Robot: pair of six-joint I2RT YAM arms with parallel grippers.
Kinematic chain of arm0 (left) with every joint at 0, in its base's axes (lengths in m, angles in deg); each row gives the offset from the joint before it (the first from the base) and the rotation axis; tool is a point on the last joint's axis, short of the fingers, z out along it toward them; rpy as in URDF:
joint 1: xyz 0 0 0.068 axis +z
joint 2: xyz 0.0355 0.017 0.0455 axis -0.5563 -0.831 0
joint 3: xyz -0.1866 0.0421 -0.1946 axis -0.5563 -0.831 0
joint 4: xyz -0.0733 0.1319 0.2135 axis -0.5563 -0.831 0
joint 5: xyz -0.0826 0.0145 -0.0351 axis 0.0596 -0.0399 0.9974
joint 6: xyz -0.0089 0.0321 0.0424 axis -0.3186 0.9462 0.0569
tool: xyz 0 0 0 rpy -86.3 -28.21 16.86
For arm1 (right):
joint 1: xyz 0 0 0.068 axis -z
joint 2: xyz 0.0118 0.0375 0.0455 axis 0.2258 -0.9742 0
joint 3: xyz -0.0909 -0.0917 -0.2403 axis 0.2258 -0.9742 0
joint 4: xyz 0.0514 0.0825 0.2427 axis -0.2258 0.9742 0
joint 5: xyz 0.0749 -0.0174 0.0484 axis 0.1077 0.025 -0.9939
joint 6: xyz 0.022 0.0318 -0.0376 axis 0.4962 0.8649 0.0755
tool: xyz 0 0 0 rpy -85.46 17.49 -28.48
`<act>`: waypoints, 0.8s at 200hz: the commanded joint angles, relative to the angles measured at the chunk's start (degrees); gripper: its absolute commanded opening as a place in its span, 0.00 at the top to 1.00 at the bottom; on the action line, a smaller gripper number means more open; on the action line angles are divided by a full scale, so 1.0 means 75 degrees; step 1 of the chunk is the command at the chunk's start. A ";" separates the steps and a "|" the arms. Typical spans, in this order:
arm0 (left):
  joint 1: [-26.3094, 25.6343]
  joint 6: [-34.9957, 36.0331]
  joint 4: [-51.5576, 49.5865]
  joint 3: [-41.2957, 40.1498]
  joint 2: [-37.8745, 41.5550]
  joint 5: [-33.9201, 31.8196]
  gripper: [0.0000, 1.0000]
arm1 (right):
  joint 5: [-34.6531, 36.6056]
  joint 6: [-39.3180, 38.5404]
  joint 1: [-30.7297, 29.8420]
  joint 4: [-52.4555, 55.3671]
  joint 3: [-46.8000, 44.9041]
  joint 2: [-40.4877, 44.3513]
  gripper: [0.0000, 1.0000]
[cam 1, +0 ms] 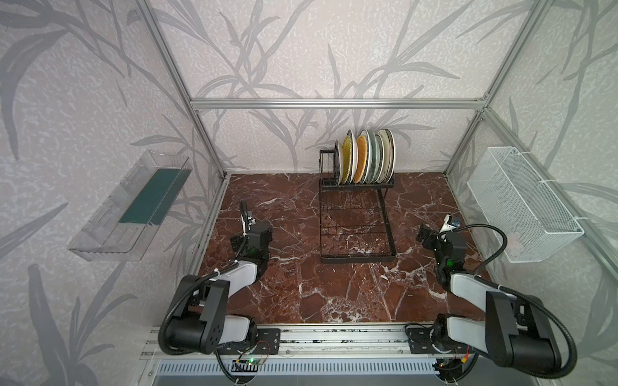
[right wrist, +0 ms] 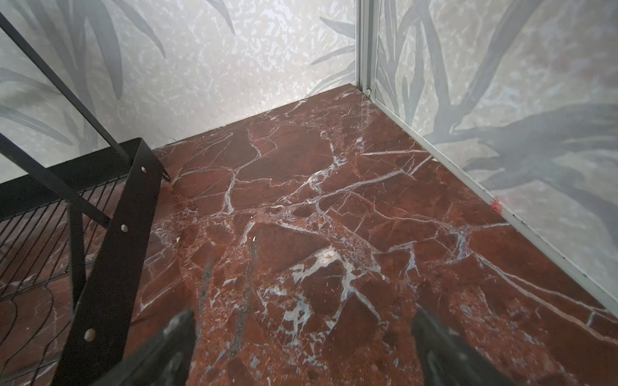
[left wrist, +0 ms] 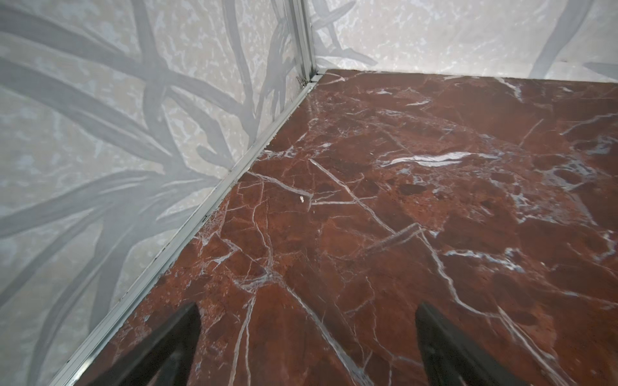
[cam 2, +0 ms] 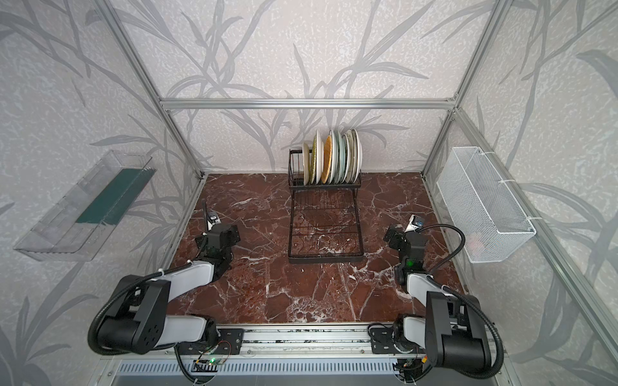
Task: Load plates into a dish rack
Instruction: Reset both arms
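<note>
The plates (cam 1: 366, 157) stood on edge, packed side by side in the upright row of slots at the far end of the dish rack (cam 1: 357, 259), close to the back wall (cam 1: 301, 67). Both top views showed them there (cam 2: 332, 157). A yellow plate and an orange one showed their faces, with white, pale teal and cream rims among them. Their exact number could not be told. From the slots the rack's flat grid base reached forward over the middle of the counter (cam 1: 284, 200), and the red-brown marble with its white veins showed through the wires.

The left pincer (left wrist: 307, 310) hung over the counter well to the left of the rack, near the rail at the foot of the left wall. Its two dark fingers were spread wide with only marble between them, gripping nothing. The right pincer (right wrist: 304, 314) hung to the right of the rack, spread just as wide and holding nothing. In the right wrist view the rack's black frame (right wrist: 110, 267) lay beside it, apart from the fingers.

Further out, a clear plastic bin (cam 1: 130, 207) with a dark green strip inside hung on the left wall. A white mesh basket (cam 1: 521, 204) hung on the right wall.
</note>
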 commanded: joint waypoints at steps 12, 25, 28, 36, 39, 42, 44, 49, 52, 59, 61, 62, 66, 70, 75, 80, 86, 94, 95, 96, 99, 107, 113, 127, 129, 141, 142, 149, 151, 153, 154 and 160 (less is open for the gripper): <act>0.0098 0.0797 0.1973 -0.0122 -0.0393 0.0014 0.01 | -0.0592 -0.0425 -0.0005 -0.0755 0.0294 -0.0110 0.01; 0.0180 0.0803 0.2620 -0.0217 -0.0818 -0.0043 0.01 | -0.0825 -0.0611 -0.0106 -0.1128 0.0192 -0.0086 0.01; 0.0183 0.0834 0.2693 -0.0215 -0.0888 0.0002 0.01 | -0.0812 -0.0685 -0.0162 -0.1221 0.0150 -0.0071 0.01; 0.0177 0.0907 0.2676 -0.0158 -0.0965 0.0205 0.01 | -0.0737 -0.0856 -0.0305 -0.1521 0.0054 -0.0033 0.01; 0.0206 0.0922 0.2690 -0.0163 -0.0982 0.0325 0.01 | -0.0709 -0.0937 -0.0346 -0.1660 0.0013 -0.0041 0.01; 0.0246 0.0921 0.2731 -0.0163 -0.1011 0.0433 0.01 | -0.0670 -0.0998 -0.0388 -0.1808 -0.0015 -0.0068 0.01; 0.0284 0.0913 0.2780 -0.0172 -0.1028 0.0526 0.01 | -0.0647 -0.1044 -0.0421 -0.1905 -0.0030 -0.0085 0.01; 0.0424 0.0889 0.2909 -0.0190 -0.1092 0.0797 0.01 | -0.0620 -0.1119 -0.0473 -0.2113 -0.0043 -0.0154 0.01; 0.0522 0.0840 0.2960 -0.0214 -0.1114 0.0975 0.01 | -0.0617 -0.1160 -0.0479 -0.2212 -0.0031 -0.0223 0.01; 0.0714 0.0679 0.2827 -0.0244 -0.1059 0.1418 0.01 | -0.0616 -0.1179 -0.0480 -0.2393 0.0008 -0.0371 0.01; 0.0784 0.0616 0.2739 -0.0233 -0.1043 0.1543 0.01 | -0.0605 -0.1189 -0.0485 -0.2429 0.0028 -0.0410 0.01; 0.0812 0.0591 0.2713 -0.0228 -0.1032 0.1595 0.01 | -0.0593 -0.1187 -0.0486 -0.2449 0.0034 -0.0432 0.01; 0.0905 0.0491 0.2559 -0.0216 -0.1028 0.1805 0.01 | -0.0573 -0.1188 -0.0486 -0.2513 0.0075 -0.0500 0.01; 0.0931 0.0359 0.2376 -0.0211 -0.1064 0.1760 0.01 | -0.0554 -0.1213 -0.0488 -0.2551 0.0096 -0.0542 0.01; 0.0986 0.0347 0.2750 -0.0259 -0.1197 0.1792 0.01 | -0.0507 -0.1276 -0.0490 -0.2589 0.0115 -0.0576 0.01; 0.1003 0.0348 0.3302 -0.0422 -0.1329 0.1822 0.01 | -0.0443 -0.1328 -0.0497 -0.2625 0.0127 -0.0603 0.01; 0.0998 0.0529 0.3834 -0.0532 -0.1535 0.1804 0.01 | -0.0363 -0.1425 -0.0514 -0.2613 0.0143 -0.0618 0.01; 0.0992 0.0418 0.3316 -0.0438 -0.1365 0.1809 0.01 | -0.0240 -0.1452 -0.0527 -0.2470 0.0184 -0.0552 0.01; 0.0992 0.0393 0.3218 -0.0424 -0.1328 0.1810 0.01 | -0.0223 -0.1447 -0.0530 -0.2411 0.0188 -0.0532 0.01; 0.0992 0.0380 0.3146 -0.0411 -0.1309 0.1822 0.01 | -0.0203 -0.1439 -0.0538 -0.2352 0.0195 -0.0517 0.01; 0.0992 0.0367 0.2977 -0.0373 -0.1248 0.1846 0.01 | -0.0136 -0.1385 -0.0534 -0.2155 0.0218 -0.0437 0.01; 0.1005 0.0359 0.2838 -0.0318 -0.1204 0.1834 0.01 | -0.0002 -0.1260 -0.0545 -0.1287 0.0315 -0.0069 0.01; 0.1003 0.0365 0.2995 -0.0360 -0.1254 0.1824 0.01 | 0.0033 -0.1282 -0.0561 -0.0480 0.0430 0.0251 0.01; 0.0992 0.0548 0.3708 -0.0505 -0.1506 0.1808 0.01 | 0.0333 -0.1649 -0.0732 0.0921 0.0537 0.0930 0.01; 0.0983 0.0530 0.3630 -0.0489 -0.1479 0.1798 0.01 | 0.0397 -0.1708 -0.0750 0.0910 0.0515 0.0970 0.01; 0.0989 0.0403 0.3152 -0.0400 -0.1312 0.1811 0.01 | 0.0524 -0.1906 -0.0779 -0.0078 0.0111 0.0855 0.01; 0.0990 0.0403 0.3148 -0.0399 -0.1313 0.1811 0.01 | 0.0534 -0.1909 -0.0779 -0.0236 0.0075 0.0822 0.01; 0.0991 0.0423 0.3318 -0.0431 -0.1368 0.1809 0.01 | 0.0530 -0.1950 -0.0796 -0.0964 -0.0055 0.0555 0.01; 0.0983 0.0452 0.3419 -0.0447 -0.1401 0.1810 0.01 | 0.0508 -0.1941 -0.0792 -0.0994 -0.0058 0.0528 0.01; 0.0986 0.0492 0.3520 -0.0463 -0.1439 0.1811 0.01 | 0.0465 -0.1913 -0.0800 -0.0919 -0.0032 0.0521 0.01; 0.0983 0.0506 0.3560 -0.0471 -0.1453 0.1805 0.01 | 0.0440 -0.1889 -0.0796 -0.0897 -0.0020 0.0531 0.01; 0.0982 0.0534 0.3622 -0.0491 -0.1475 0.1796 0.01 | 0.0337 -0.1741 -0.0790 -0.0545 0.0121 0.0566 0.01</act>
